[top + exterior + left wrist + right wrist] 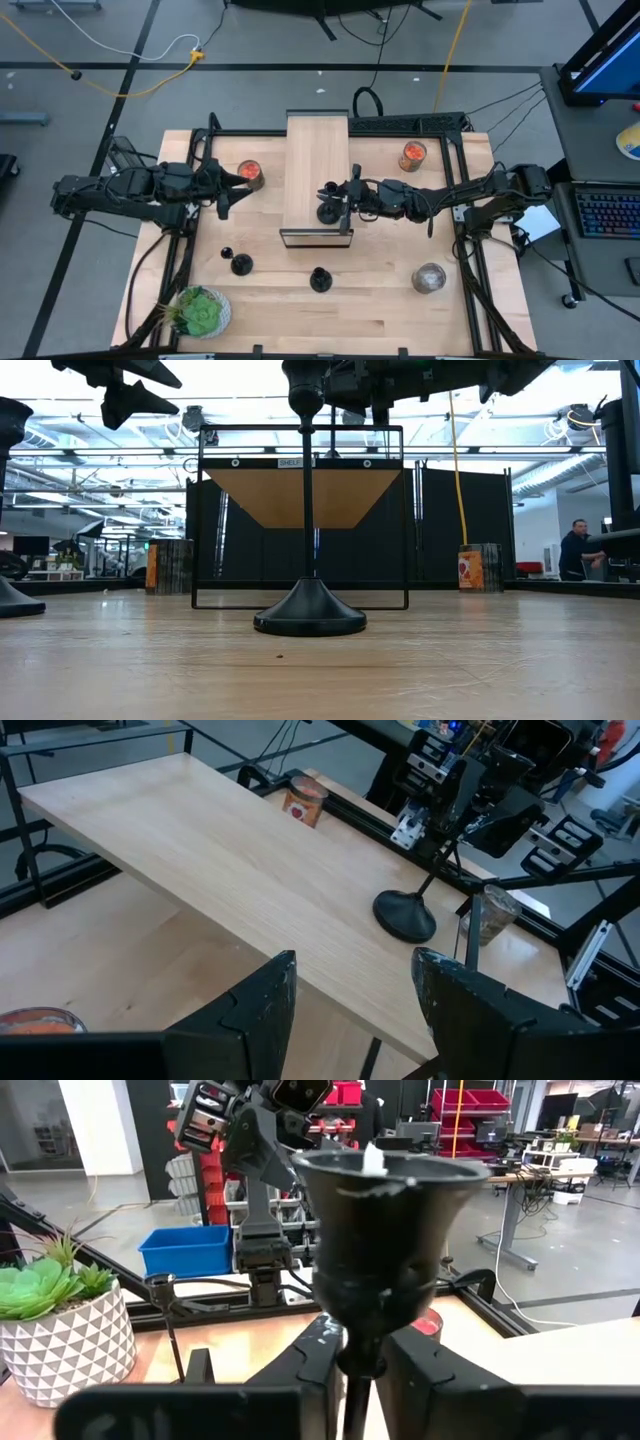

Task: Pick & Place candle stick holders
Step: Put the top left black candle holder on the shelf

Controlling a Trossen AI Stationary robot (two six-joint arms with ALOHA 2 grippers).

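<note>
One black candle stick holder (328,210) stands with its round base (405,915) on the raised wooden shelf (312,150), near the shelf's right edge. My right gripper (346,194) reaches level from the right and is shut on it; the right wrist view shows its cup (385,1220) just above the fingers. Two more holders (242,264) (320,279) stand on their bases on the table in front of the shelf; the low view shows one of them (310,615) up close. My left gripper (355,990) waits open in the air left of the shelf. My right gripper pinches the holder's thin stem (362,1365) between its two fingers, right below the cup. The fingers (310,1365) come level from the table's right side and lie across the stem. The holder stands upright with its base on the shelf.
Two jars with red-orange contents (250,173) (413,155) stand on either side of the shelf, a clear jar (429,278) at the near right. A potted green plant (203,312) sits at the near left corner. A black frame (455,125) borders the table.
</note>
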